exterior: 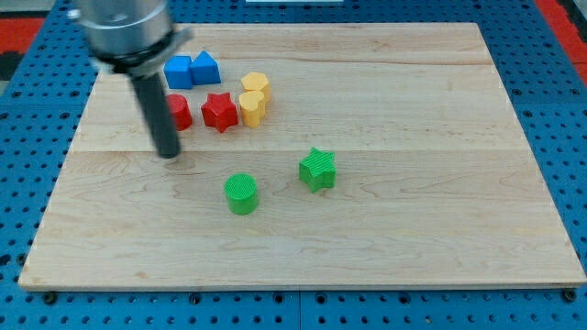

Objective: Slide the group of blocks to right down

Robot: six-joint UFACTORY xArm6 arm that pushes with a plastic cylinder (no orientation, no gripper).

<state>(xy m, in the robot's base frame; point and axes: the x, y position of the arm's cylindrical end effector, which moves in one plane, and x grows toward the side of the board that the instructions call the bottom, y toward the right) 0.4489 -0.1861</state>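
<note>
A cluster of blocks lies at the upper left of the wooden board: a blue cube, a blue wedge-like block, a red round block partly hidden by the rod, a red star, a yellow hexagonal block and a yellow heart-shaped block. A green cylinder and a green star sit apart near the middle. My tip rests on the board just below and left of the red round block, left of the green blocks.
The board lies on a blue perforated base. A red area shows at the view's top corners. The arm's grey body hangs over the board's top left corner.
</note>
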